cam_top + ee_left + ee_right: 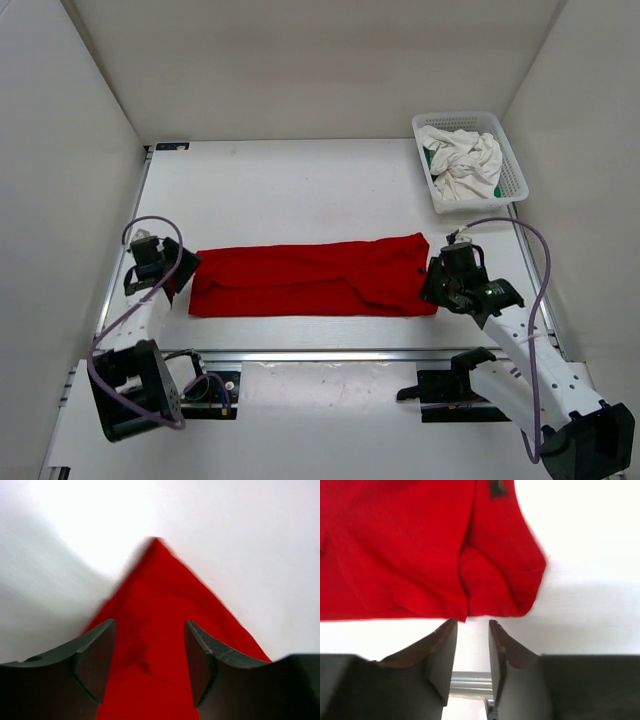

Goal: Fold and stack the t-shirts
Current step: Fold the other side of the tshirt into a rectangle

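The red t-shirt [312, 275] lies on the table as a long folded band running left to right. My left gripper [180, 277] is at its left end. In the left wrist view this gripper [150, 625] is open, with the red cloth [160, 590] lying between the fingers. My right gripper [432, 285] is at the shirt's right end. In the right wrist view it [472, 621] is slightly open and empty, just short of the red hem [410, 545]. The white t-shirt [462, 160] is crumpled in the basket. A bit of the green t-shirt [497, 190] shows under it.
The white mesh basket [455, 118] stands at the back right corner. White walls enclose the table on the left, back and right. A metal rail [320, 355] runs along the near edge, in front of the arm bases.
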Action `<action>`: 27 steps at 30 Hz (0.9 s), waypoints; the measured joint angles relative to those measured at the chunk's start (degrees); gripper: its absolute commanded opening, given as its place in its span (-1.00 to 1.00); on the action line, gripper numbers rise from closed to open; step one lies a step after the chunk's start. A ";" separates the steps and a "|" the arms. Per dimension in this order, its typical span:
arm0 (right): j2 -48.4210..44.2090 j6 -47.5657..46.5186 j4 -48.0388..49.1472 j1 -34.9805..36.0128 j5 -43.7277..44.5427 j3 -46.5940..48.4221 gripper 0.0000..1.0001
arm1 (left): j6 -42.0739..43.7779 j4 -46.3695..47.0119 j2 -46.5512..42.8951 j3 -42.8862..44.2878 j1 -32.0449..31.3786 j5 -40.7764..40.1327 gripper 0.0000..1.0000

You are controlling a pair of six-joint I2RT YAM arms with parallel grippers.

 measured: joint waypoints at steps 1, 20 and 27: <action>-0.04 -0.61 -0.31 -0.24 0.50 1.14 -0.45 | -0.24 0.48 -1.81 0.07 -1.88 -0.68 0.26; 31.12 -7.82 21.66 25.20 -7.34 11.17 -0.88 | -2.29 13.07 -2.14 -7.87 -38.53 -3.80 -0.09; 38.75 -10.14 20.83 21.68 -4.61 13.44 -0.84 | -1.86 14.19 -5.09 -8.15 -34.82 -2.75 -0.07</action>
